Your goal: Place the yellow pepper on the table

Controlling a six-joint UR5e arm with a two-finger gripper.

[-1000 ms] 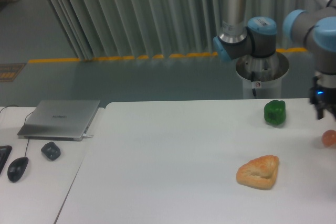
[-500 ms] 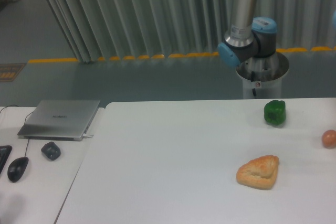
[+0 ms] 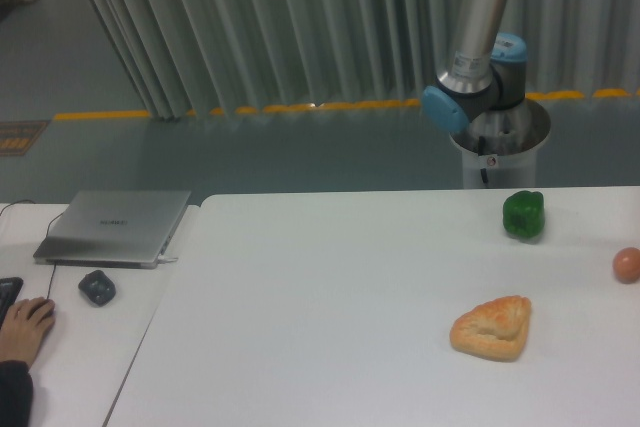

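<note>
Resting on the large plain white table with rounded corners (image 3: pixel 330 327) are three foods, one of each: a glossy green lobed bell pepper (image 3: pixel 523 215) near the far edge, a golden-brown triangular piece of bread (image 3: pixel 491 327) nearer the front, and a small round orange-brown fruit (image 3: pixel 627 264) at the right border, all well apart from one another; no yellow pepper shows anywhere in view, so its place cannot be told, and the pincer lies outside the picture too, so how far it is open cannot be told; only the grey and blue jointed arm (image 3: pixel 478 57) rises behind the table from its round metal base (image 3: pixel 498 142); on the smaller white desk (image 3: pixel 70 347) to the left lie one closed silver laptop (image 3: pixel 113 227), one dark lumpy object (image 3: pixel 97 288), and a person's hand (image 3: pixel 24 329) at the edge
</note>
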